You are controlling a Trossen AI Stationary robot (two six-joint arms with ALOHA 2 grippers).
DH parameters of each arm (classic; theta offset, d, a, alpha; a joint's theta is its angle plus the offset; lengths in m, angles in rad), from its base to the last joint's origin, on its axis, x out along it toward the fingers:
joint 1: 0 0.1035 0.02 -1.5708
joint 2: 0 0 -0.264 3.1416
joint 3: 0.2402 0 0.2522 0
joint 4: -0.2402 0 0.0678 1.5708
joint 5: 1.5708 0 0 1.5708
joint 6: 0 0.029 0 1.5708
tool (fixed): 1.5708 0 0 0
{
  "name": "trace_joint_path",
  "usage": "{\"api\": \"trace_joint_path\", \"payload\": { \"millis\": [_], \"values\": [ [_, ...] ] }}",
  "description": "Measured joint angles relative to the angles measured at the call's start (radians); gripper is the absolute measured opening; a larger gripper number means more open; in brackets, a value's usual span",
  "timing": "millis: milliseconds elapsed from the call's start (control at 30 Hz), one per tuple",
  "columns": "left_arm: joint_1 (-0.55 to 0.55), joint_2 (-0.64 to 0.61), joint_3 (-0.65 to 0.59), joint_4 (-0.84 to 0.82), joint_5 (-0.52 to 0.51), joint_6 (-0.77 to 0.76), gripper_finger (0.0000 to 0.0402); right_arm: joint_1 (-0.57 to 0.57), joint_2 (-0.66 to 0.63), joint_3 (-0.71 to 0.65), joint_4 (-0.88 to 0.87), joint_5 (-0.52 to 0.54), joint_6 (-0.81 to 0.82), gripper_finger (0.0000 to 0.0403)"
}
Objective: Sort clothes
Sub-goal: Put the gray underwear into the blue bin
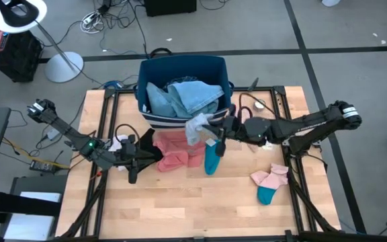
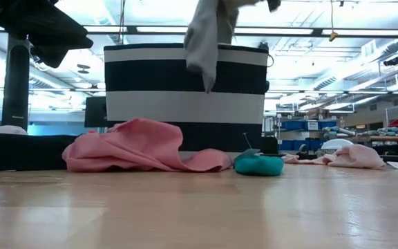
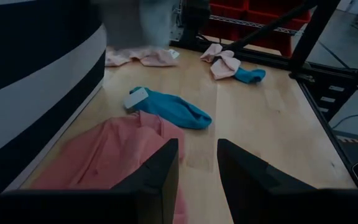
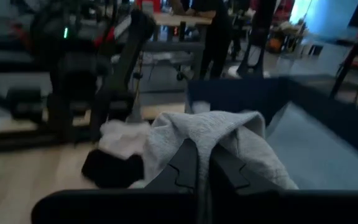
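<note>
Hanging from the right tool [image 1: 210, 128], whose fingers are clamped on it, the grey garment [image 1: 197, 126] is held just at 6 o'clock of the navy bin [image 1: 182, 65]. The left tool [image 1: 142, 158], fingers apart, waits beside the coral-pink garment [image 1: 173, 149].

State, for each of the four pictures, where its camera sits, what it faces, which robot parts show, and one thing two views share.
High view: overhead, looking down on the wooden table; both arms show.
Low view: at table height, facing the navy white-striped bin; the left gripper shows at the upper left.
Left wrist view: past the open left gripper toward the coral-pink garment.
Right wrist view: the right gripper pinches a grey fabric garment.
Shared: the teal sock also lies in the low view.
</note>
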Motion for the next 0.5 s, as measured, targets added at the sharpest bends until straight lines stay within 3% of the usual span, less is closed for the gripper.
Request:
{"api": "trace_joint_path", "payload": {
  "millis": [300,500],
  "values": [
    [0.000,0.000,0.000,0.000,0.000,0.000,0.0117,-0.105,0.000,0.231,-0.039,-0.026,-0.133,0.0015],
    [0.000,0.000,0.000,-0.002,0.000,0.000,0.0117,-0.228,0.038,0.311,-0.040,-0.080,-0.160,0.0012]
  ]
}}
